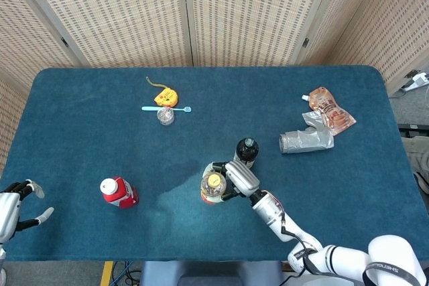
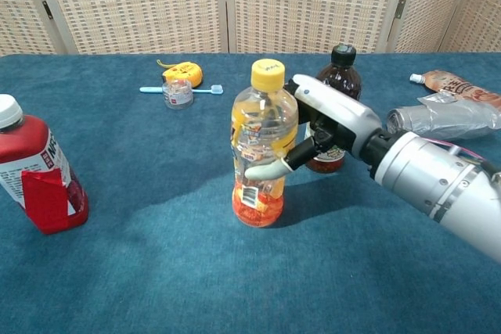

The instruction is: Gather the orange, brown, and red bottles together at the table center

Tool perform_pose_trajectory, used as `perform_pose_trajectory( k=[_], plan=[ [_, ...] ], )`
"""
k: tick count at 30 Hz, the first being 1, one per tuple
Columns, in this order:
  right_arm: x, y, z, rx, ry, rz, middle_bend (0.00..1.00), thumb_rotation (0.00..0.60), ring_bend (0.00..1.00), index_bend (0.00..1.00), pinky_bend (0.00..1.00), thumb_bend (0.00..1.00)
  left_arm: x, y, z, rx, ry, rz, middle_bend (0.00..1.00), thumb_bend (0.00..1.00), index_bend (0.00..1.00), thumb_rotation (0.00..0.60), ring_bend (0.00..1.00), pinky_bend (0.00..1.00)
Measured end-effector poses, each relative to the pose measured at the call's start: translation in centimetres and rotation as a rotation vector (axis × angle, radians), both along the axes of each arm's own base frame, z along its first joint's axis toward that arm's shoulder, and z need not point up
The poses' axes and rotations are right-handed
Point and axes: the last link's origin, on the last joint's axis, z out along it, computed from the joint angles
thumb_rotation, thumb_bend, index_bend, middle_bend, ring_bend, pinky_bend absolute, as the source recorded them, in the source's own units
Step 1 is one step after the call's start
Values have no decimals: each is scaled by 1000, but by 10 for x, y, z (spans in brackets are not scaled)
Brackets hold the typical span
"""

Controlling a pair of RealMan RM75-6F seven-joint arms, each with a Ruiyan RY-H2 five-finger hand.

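table: blue cloth, matt, napped
orange bottle: clear glossy plastic, yellow cap
brown bottle: dark glossy, paper label
red bottle: glossy plastic
right hand: smooth silver and black plastic
silver pouch: crinkled foil

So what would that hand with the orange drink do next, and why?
Probably keep its grip and slide the bottle further left. The right hand holds the orange bottle upright on the cloth near mid-table, close to the brown bottle. The red bottle stands apart toward the left hand, so it likely comes next.
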Motion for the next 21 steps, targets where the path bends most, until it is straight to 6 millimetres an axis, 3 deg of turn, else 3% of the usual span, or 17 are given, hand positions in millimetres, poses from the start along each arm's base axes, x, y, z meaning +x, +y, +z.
perform_pose_trajectory(
  k=[13, 21],
  plan=[
    [31, -22, -16, -9, 3, 14, 623, 600, 570, 576, 609, 59, -1, -1, 0, -2, -4, 4, 454, 135, 547, 600, 411, 611],
    [34, -30, -22, -22, 14, 9, 623, 600, 570, 576, 609, 62, -1, -1, 0, -4, -9, 3, 454, 135, 548, 600, 411, 611]
  ],
)
